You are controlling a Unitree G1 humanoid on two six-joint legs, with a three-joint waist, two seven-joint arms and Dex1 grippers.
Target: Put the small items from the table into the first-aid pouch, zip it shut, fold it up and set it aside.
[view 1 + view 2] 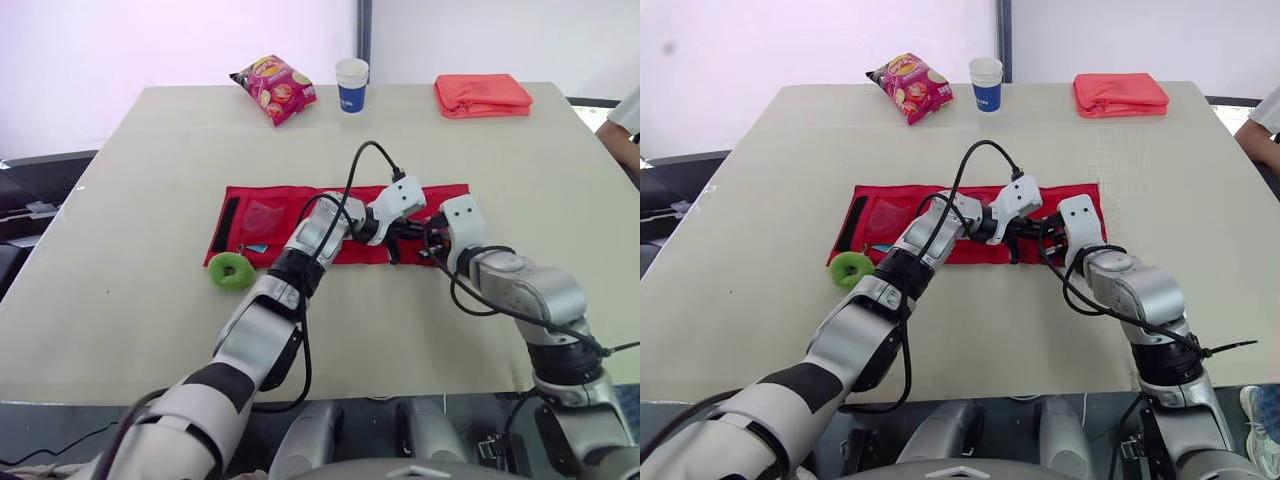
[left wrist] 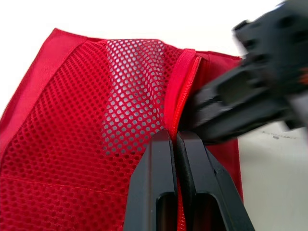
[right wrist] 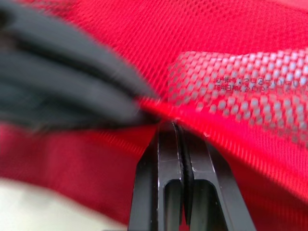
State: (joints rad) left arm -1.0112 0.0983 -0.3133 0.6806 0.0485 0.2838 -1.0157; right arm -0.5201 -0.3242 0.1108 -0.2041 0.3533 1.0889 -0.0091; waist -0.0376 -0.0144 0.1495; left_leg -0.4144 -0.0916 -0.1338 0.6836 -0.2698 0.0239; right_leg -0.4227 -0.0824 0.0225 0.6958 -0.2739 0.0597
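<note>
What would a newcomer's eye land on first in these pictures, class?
The long red pouch lies unfolded flat mid-table, with the left pincer and right pincer both shut on it, meeting towards its right end. A green ring sits at its near left corner. Along the far edge are a chip bag, a cup and a folded red cloth.

One red pouch point(image 1: 268, 214) on one table point(image 1: 120, 310). One green ring point(image 1: 231, 271). One snack bag point(image 1: 274, 88), one paper cup point(image 1: 351, 86), one folded red cloth point(image 1: 482, 95). Two robot hands: left hand point(image 2: 175, 137), right hand point(image 3: 176, 126). One person's arm point(image 1: 622, 138) at the table's edge.
</note>
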